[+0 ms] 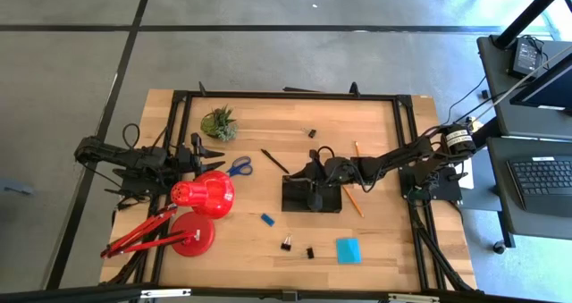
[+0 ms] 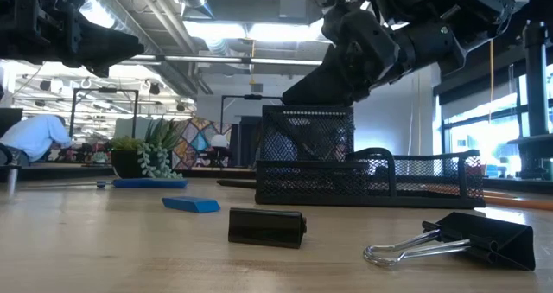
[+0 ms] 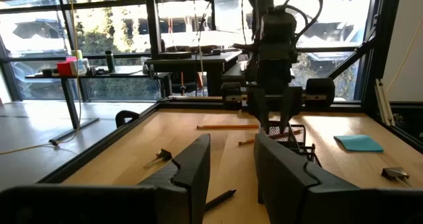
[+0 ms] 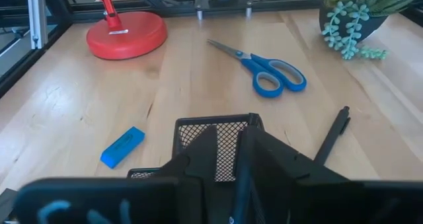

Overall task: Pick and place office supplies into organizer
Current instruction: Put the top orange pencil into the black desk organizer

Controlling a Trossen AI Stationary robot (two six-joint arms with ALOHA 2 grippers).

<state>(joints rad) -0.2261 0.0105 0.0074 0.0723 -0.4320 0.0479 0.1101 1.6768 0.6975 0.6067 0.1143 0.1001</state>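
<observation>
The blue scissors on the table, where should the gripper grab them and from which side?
Probably from straight above, across the closed blades just ahead of the handles: the scissors lie flat on the table, and the blades are narrow while the handle loops are wide.

Dark jointed arms (looped cables), angular fingers

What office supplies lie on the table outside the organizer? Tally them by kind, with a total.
Blue-handled scissors: 1
Black pen: 1
Orange pencils: 2
Black binder clips: 3
Blue eraser: 1
Cyan note pad: 1
Total: 9
</observation>
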